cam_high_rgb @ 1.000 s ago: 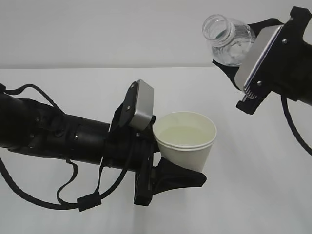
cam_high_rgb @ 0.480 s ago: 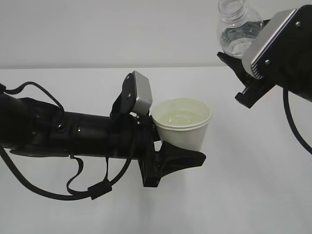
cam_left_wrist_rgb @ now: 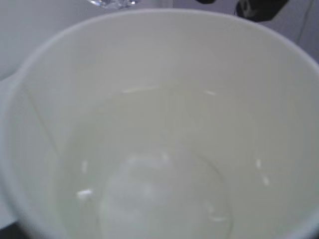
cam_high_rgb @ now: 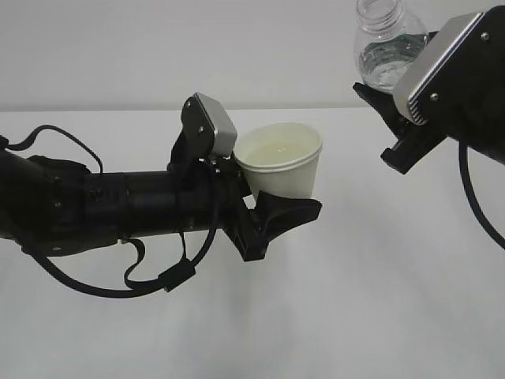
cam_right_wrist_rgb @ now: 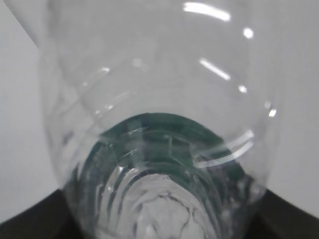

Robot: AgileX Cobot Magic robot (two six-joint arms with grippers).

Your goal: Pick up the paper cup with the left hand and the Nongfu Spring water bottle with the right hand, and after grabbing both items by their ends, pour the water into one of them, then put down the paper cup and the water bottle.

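Observation:
The white paper cup (cam_high_rgb: 281,164) stands upright in the air, water showing inside, with my left gripper (cam_high_rgb: 272,207) shut on its lower part. In the left wrist view the paper cup (cam_left_wrist_rgb: 164,99) fills the frame and hides the jaws. The clear Nongfu Spring water bottle (cam_high_rgb: 381,49) is held nearly upright at the top right, open neck up, and my right gripper (cam_high_rgb: 394,110) is shut on its lower body. The right wrist view looks up along the Nongfu Spring water bottle (cam_right_wrist_rgb: 159,124), a dark green area showing through the plastic.
The white table (cam_high_rgb: 355,300) spreads below both arms, with a pale wall (cam_high_rgb: 158,47) behind. Loose black cables (cam_high_rgb: 134,276) hang under the left arm. A cable (cam_high_rgb: 473,197) droops from the right arm.
The bottle has swung from a tilt back to nearly upright and shifted right. My left arm has lifted the cup and drawn it left, levelling it.

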